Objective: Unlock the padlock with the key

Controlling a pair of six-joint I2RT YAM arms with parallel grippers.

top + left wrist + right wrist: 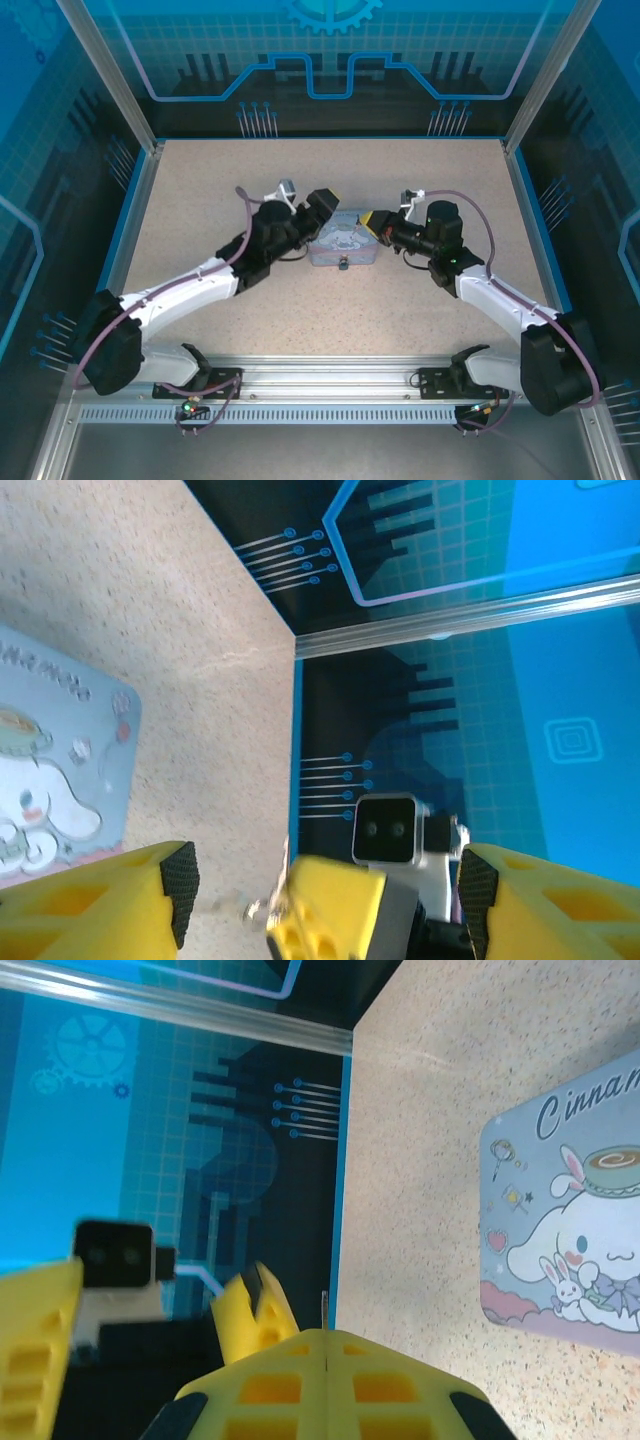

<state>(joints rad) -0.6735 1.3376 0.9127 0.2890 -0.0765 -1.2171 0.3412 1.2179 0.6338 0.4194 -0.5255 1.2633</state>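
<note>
Meeting over tin (343, 243): left hand (329, 888) fingers apart, just left of right hand (328, 1345); right hand clamped on thin sliver, likely key (323, 1310), poised for padlock (343, 265) at tin's lower edge.

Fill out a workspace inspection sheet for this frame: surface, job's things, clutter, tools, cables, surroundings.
Surface: speckled beige table; no spills seen.
Job's things: padlock, small and dark, at the near edge of the tin; key, a thin sliver sticking out of the right tool.
Clutter: the tin, pale blue with a cartoon lid, lying flat mid-table.
Tools: left tool open, its fingers just left of the right tool; right tool shut on the key.
Cables: left arm's cable and right arm's cable run along the arms; no snag seen.
Surroundings: blue printed walls; metal rail at the near edge.
</note>
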